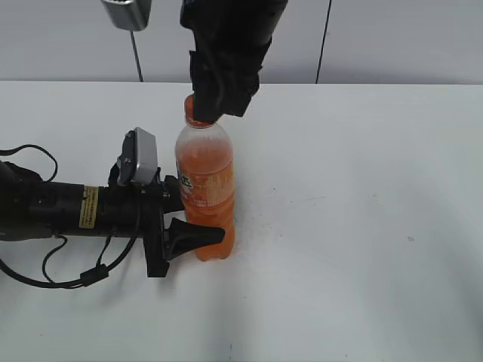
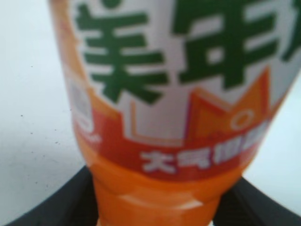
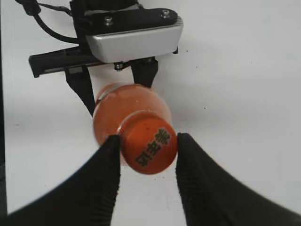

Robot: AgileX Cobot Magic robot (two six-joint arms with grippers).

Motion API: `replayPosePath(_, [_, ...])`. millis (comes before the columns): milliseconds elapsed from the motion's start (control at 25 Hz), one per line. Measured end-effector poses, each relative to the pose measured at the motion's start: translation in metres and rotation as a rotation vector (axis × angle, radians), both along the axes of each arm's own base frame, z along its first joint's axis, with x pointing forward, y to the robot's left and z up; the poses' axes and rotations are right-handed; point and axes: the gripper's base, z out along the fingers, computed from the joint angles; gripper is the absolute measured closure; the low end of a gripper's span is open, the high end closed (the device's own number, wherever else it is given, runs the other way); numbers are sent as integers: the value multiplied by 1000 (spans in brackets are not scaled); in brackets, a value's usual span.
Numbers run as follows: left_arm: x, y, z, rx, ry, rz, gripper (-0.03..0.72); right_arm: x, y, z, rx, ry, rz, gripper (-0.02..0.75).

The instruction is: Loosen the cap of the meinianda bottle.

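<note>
The tall clear plastic meinianda bottle (image 1: 204, 185) of orange drink stands upright on the white table (image 1: 362, 226), a little left of the middle in the exterior view. Nearest the camera, the left gripper (image 1: 198, 226) lies low along the tabletop, reaching in from the left, its black fingers (image 1: 195, 237) clamped on the ribbed lower body of the bottle — one dark finger runs across the front near the base, the other sits behind. A grey camera box (image 1: 140, 157) rides on top of that wrist, and black cables (image 1: 53, 264) loop on the table beside the arm.

In the left wrist view the bottle's orange label with white field and green characters (image 2: 188, 61) fills the picture, blurred by closeness, with the black fingers (image 2: 56, 207) curving in at both lower corners against the bottle.

Higher up, the right gripper (image 3: 146, 146) comes down from above. Its two black ridged fingers (image 3: 101, 174) press on either side of the small round orange plastic screw cap (image 3: 150, 147), which carries a dark printed mark on top — the cap sits on the neck, held between the pads. In the exterior view the black right arm (image 1: 226, 45) covers most of the cap, leaving only its left side and lower rim visible.

Behind the table runs a pale grey wall (image 1: 400, 38) with dark vertical seams.
</note>
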Motion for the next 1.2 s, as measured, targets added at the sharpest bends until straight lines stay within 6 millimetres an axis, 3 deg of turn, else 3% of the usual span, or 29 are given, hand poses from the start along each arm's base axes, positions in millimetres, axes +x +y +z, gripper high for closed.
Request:
replayPosePath(160, [0, 0, 0, 1, -1, -2, 287, -4, 2, 2, 48, 57, -56, 273])
replayPosePath(280, [0, 0, 0, 1, -1, -2, 287, -9, -1, 13, 90, 76, -117, 235])
replayPosePath(400, [0, 0, 0, 1, -1, -2, 287, -13, -5, 24, 136, 113, -242, 226])
replayPosePath(640, [0, 0, 0, 0, -1, -3, 287, -13, -7, 26, 243, 312, -751, 230])
replayPosePath(720, [0, 0, 0, 0, -1, -3, 287, -12, -8, 26, 257, 332, -830, 246])
replayPosePath(920, [0, 0, 0, 0, -1, -3, 287, -9, -8, 22, 260, 330, -877, 263])
replayPosePath(1200, [0, 0, 0, 0, -1, -4, 287, 2, 3, -5, 200, 352, -897, 269])
